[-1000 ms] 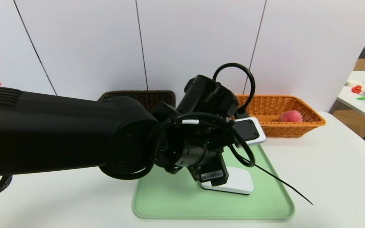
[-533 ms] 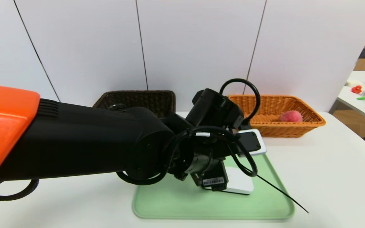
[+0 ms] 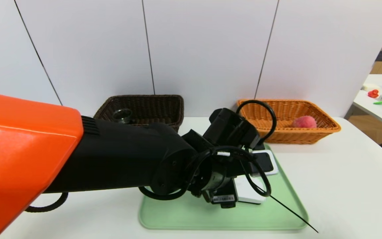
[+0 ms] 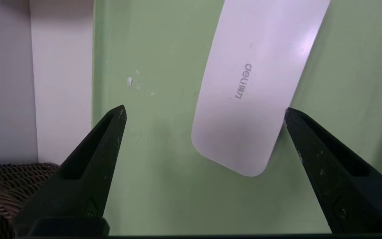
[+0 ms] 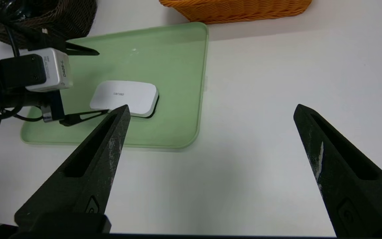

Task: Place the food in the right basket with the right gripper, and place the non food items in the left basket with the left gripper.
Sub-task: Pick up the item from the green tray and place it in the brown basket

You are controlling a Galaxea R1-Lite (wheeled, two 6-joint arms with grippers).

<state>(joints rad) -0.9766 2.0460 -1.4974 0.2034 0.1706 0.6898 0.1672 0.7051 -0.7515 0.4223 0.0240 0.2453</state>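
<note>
Wide apart and holding nothing, the left gripper's jaws [image 4: 205,109] reach over the tray [image 3: 184,219], one tip beside the white device [image 4: 247,99] marked "deli", presumably to straddle its narrower width. Beyond the tray's far edge, the dark basket [image 3: 144,99] has the glass cup [image 3: 122,115], the orange basket [image 3: 297,136] the peach [image 3: 304,121], sorted as non-food and food. The right gripper [image 5: 212,108], spread and unladen, waits above the tabletop [image 5: 260,149] off the tray's right edge.

"deli" on white device [image 4: 244,119]; "REALSENSE", "D405-L" on camera [image 5: 55,69].
</note>
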